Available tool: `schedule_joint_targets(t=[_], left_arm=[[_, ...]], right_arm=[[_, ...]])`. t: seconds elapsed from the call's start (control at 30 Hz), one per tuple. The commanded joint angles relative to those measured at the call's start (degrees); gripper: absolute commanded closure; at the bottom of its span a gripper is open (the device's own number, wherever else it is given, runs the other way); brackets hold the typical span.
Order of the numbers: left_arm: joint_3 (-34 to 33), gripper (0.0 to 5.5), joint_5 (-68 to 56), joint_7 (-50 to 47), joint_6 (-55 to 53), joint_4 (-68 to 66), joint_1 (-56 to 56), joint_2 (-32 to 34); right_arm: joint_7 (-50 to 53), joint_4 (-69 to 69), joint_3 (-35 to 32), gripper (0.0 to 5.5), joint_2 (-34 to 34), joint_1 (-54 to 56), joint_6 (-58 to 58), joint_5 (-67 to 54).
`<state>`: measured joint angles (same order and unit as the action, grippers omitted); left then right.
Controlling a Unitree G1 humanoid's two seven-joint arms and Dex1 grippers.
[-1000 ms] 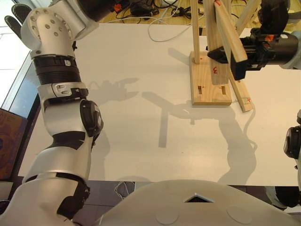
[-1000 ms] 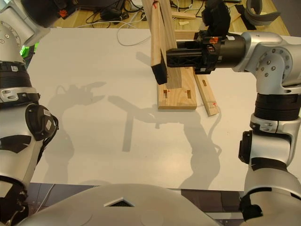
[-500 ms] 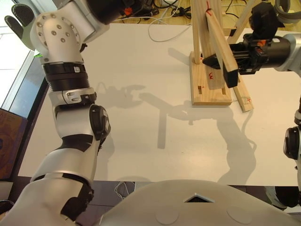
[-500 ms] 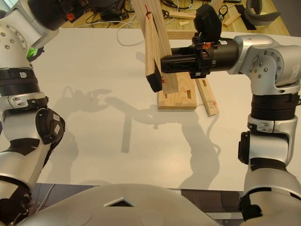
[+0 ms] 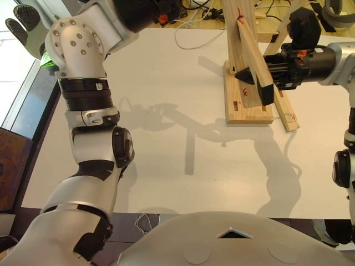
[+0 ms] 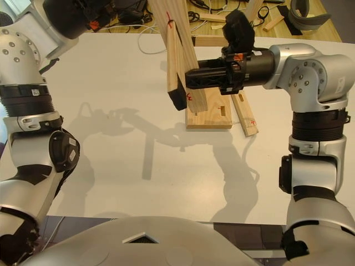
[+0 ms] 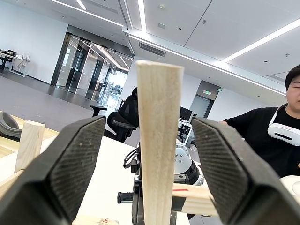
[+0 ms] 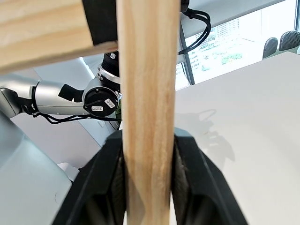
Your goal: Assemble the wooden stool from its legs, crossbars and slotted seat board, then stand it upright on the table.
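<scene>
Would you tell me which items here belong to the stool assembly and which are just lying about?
Job: slotted seat board; leg in the right gripper; upright leg; loose leg beside the board.
Lying about: cables and grey headset beyond the table.

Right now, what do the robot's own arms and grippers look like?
The left arm and right arm have rounded silver-white shells, black ribbed joint bands and black oval covers. The right forearm is a black cylinder with small orange marks. The left gripper and right gripper are black, with broad fingers; the left's pads are finely textured.
</scene>
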<state>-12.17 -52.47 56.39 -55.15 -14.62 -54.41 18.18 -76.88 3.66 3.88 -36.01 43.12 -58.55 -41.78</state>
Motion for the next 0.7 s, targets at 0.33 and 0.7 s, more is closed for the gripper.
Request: schedule_joint_targets(t=[0.33,0.7], left_arm=[[2.39,3.44,1.13,0.48,-0.53,0.73,-0.03,1.34],[2.73,4.47,0.06,0.88,-2.28,1.41,0.55,1.37]], right_arm=[[0.62,-0.46,0.73,4.49,0.54,0.24,0.97,-0.04],[1.73,0.27,0.95,4.49,0.99,-0.23,2.47,0.82]])
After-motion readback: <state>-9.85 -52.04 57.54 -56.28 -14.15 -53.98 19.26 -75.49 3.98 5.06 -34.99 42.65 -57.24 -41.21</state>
